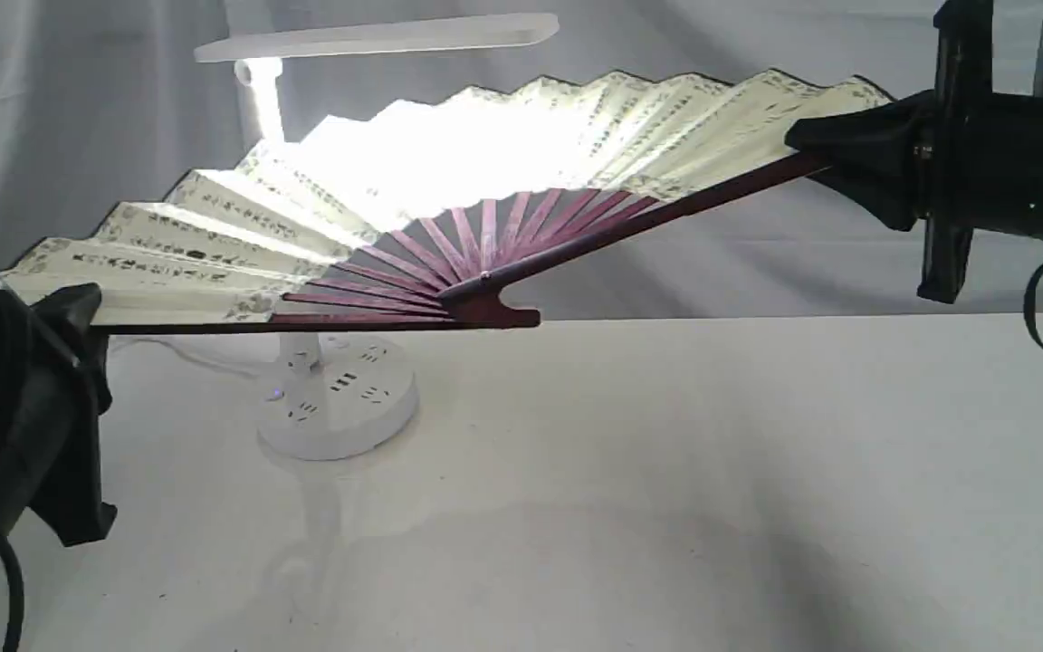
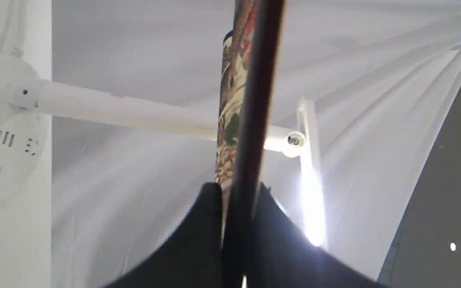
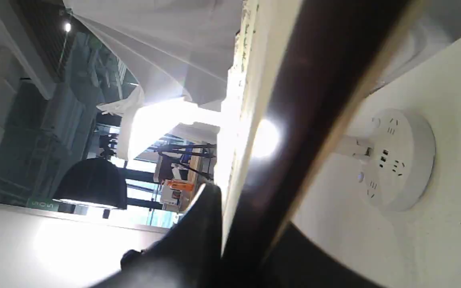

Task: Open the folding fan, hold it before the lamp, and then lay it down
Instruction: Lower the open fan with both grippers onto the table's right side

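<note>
Cream folding fan, calligraphy illegible, guards pinched by left fingers, right fingers

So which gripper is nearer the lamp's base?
Left. The left gripper grips the folding fan low, beside the lamp base; the right gripper grips it high, far across.

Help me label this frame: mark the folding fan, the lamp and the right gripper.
folding fan (image 1: pixel 196 240), exterior view, cream pleated leaf.
lamp (image 1: pixel 340 403), exterior view, round base.
right gripper (image 1: pixel 809 150), exterior view, between its fingertips.
</note>
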You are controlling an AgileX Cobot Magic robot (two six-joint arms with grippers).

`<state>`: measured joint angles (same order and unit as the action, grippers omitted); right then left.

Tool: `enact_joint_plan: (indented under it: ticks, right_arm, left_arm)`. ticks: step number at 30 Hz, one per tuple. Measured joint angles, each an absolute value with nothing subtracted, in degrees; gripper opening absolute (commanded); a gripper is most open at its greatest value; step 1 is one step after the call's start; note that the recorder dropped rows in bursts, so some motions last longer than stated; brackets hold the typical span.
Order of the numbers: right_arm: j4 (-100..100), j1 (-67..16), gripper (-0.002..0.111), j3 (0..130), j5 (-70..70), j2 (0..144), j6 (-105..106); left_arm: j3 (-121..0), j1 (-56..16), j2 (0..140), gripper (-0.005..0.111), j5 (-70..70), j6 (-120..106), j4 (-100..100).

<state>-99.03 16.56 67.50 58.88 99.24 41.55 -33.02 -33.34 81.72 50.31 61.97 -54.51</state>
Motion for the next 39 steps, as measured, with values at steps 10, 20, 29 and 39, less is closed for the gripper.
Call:
enact_joint_plan:
  ticks: [10, 20, 29, 39]
  right_arm:
    - [-96.73, 16.66, 0.0, 67.59, 59.64, 103.32, 39.26]
    - [-94.92, 20.28, 0.0, 62.15, 59.85, 104.23, 39.81]
    - [-95.37, 24.93, 0.0, 54.23, 58.94, 104.45, 45.11]
    - [-94.64, 31.6, 0.0, 49.7, 58.66, 104.45, 48.78]
  left_arm:
    - [-33.02, -32.87, 81.82, 0.0, 44.96, 58.91, -56.14]
    - [-33.12, -32.87, 85.37, 0.0, 40.31, 58.42, -54.88]
    - [-33.12, -33.13, 93.08, 0.0, 39.9, 68.76, -43.18]
    - [-35.29, -39.45, 104.55, 0.0, 47.68, 80.58, -40.74]
